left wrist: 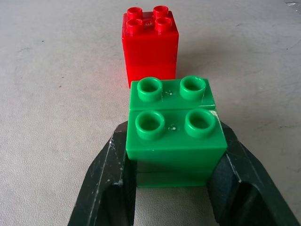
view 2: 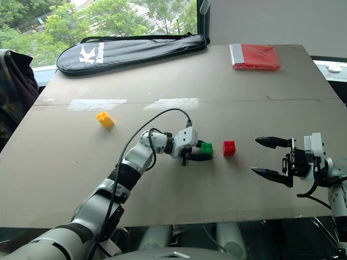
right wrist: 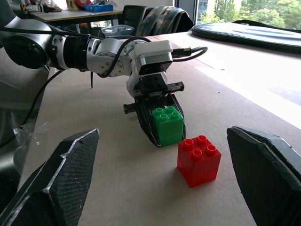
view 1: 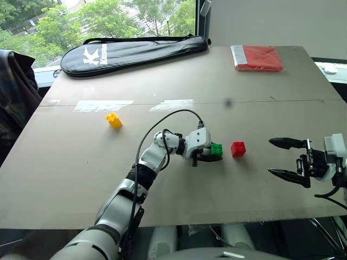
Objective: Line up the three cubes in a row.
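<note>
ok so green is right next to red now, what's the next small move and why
Probably open the left end effector and back it away. Its fingers are clamped on the green cube, which sits on the table just short of the red cube, a small gap between them. The yellow cube lies far off, not yet fetched.

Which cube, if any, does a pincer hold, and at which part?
The left pincer holds the green cube by its two opposite side faces, low on the block. The right pincer is open and holds nothing.

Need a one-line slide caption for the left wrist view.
Left gripper shut on green cube, red cube just beyond.
</note>
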Robot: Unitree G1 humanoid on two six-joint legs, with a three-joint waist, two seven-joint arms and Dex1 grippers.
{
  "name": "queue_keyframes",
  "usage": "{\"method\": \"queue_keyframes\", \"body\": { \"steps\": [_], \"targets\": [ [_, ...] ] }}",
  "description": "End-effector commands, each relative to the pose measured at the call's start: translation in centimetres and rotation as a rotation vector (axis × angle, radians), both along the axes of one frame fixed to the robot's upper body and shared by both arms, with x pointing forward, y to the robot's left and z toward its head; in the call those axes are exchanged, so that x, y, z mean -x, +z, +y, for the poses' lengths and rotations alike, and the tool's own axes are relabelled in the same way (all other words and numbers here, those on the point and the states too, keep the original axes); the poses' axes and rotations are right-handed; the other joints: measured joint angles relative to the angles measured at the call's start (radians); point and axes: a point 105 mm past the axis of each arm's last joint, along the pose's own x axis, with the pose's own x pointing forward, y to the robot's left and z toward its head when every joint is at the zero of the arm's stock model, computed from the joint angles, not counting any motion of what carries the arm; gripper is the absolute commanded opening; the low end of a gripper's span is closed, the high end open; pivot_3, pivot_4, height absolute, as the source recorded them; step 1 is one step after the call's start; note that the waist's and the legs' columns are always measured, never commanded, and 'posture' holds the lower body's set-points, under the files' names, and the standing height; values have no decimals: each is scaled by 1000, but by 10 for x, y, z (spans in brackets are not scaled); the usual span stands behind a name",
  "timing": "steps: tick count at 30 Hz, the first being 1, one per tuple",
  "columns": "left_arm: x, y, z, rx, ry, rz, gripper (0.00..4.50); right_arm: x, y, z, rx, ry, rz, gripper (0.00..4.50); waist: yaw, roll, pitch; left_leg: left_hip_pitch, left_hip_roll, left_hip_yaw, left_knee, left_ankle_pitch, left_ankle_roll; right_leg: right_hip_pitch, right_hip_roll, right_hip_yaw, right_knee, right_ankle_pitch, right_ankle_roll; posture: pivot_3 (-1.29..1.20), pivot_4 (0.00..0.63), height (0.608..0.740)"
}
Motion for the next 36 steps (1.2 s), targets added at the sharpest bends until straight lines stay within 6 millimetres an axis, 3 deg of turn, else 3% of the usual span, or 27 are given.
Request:
{"method": "queue_keyframes", "body": {
  "steps": [1,2,3,6,7,17,22,29,31,36],
  "targets": [
    [-3,-4,3,-8,39,18,1836,-1,10,2,7,9,-42,4500,0,0,0,0,0,0,0,0,0,0,0,0,0,0,0,0,150,708],
    [-4,-4,4,-9,41,15,2425,-1,11,2,7,11,-43,4500,0,0,0,0,0,0,0,0,0,0,0,0,0,0,0,0,150,708],
    [-4,-5,4,-12,46,7,2684,-1,11,3,7,12,-43,4500,0,0,0,0,0,0,0,0,0,0,0,0,0,0,0,0,150,708],
    [-6,-6,6,-19,65,-11,4177,-1,12,4,3,21,-36,4500,0,0,0,0,0,0,0,0,0,0,0,0,0,0,0,0,150,708],
    [-7,-6,7,-18,67,-12,4479,-1,13,4,2,21,-35,4500,0,0,0,0,0,0,0,0,0,0,0,0,0,0,0,0,150,708],
    [-2,5,22,57,139,-5,4479,0,11,2,3,15,-37,4500,-12,0,0,0,0,0,0,0,0,0,0,0,1,0,0,0,150,708],
    [10,16,33,122,200,16,4479,-2,11,2,0,17,-42,4500,-8,0,0,0,1,-1,0,0,0,0,1,0,1,0,0,0,150,708],
    [31,20,32,166,223,48,4479,-4,12,4,-5,27,-50,4500,-6,0,0,0,0,-2,0,0,0,0,0,1,0,0,0,0,150,708],
    [35,29,42,188,237,24,4479,-3,13,6,-6,35,-50,4500,-7,0,0,0,0,-2,0,0,0,0,0,0,0,0,0,0,150,708],
    [35,60,90,314,437,-22,4479,1,14,6,-9,45,-47,4500,-11,1,0,1,1,-5,-1,0,0,-1,0,0,1,0,0,0,150,708]
  ]
}}
